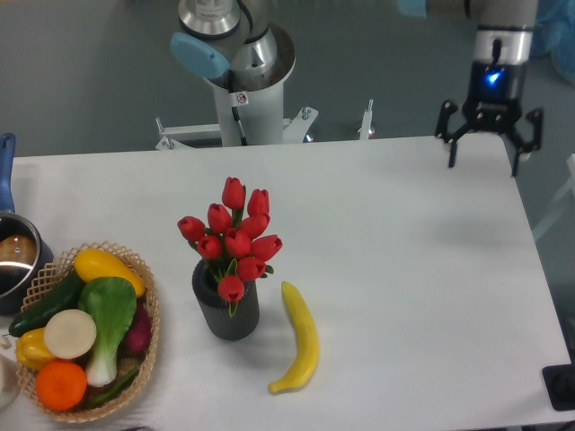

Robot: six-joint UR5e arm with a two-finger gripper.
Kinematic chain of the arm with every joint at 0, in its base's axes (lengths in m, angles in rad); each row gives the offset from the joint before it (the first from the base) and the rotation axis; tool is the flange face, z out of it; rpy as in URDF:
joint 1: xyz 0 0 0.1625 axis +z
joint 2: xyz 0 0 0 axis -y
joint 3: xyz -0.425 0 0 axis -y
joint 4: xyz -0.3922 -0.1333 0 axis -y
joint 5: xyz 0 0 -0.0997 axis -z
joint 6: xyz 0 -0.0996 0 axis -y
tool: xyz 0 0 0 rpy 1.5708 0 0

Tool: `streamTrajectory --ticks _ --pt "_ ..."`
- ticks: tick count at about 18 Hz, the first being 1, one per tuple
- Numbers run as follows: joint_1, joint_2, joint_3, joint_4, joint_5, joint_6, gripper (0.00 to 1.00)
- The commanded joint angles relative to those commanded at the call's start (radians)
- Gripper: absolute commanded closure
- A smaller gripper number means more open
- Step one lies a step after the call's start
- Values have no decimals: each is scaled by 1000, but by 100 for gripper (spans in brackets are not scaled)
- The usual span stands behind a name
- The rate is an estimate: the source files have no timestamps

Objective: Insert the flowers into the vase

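Observation:
The flowers (235,235), a bunch of red tulip buds with green stems, stand upright in the vase (227,310), a short dark grey ribbed cylinder left of the table's middle. My gripper (486,158) hangs open and empty over the table's far right corner, well away from the vase, fingers pointing down.
A yellow banana (301,337) lies just right of the vase. A wicker basket (144,352) of vegetables and fruit sits at the front left. A steel pot (16,260) with a blue handle is at the left edge. The robot base (243,85) stands behind the table.

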Motion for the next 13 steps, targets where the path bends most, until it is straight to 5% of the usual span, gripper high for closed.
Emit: streamTrajectory --ticks 8,13 --pt "69 51 45 -129 126 41 0" --pt "136 80 46 -241 125 259 0"
